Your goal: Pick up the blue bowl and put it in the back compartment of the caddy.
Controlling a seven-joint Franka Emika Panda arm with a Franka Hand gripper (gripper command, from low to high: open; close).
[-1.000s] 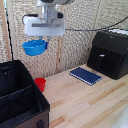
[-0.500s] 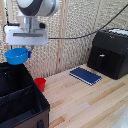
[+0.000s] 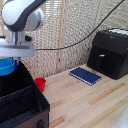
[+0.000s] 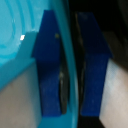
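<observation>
In the exterior view, the blue bowl is being held in the air at the exterior view's left edge, directly under the grey block of the arm's wrist and just above the caddy, whose black walls and inner divider are being seen below it. The gripper itself is mostly being hidden by the wrist block and the bowl, so only the bowl's rim and side are being shown hanging from it; the bowl is being cut off by the picture's edge. Over which section of the caddy the bowl is hanging cannot be told from this view. A small red cup is standing on the table just beside the caddy's outer wall, a flat dark-blue book is lying farther toward the exterior view's right, and a black boxy machine is standing beyond it against the woven backdrop. No writing or label is being made out on any of them. In the wrist view, the bowl's thin bright-blue wall is being clamped between the two dark-blue fingers of the gripper, one finger lying inside the bowl and the other outside it, with the rim running up between them and dark shadow behind.
</observation>
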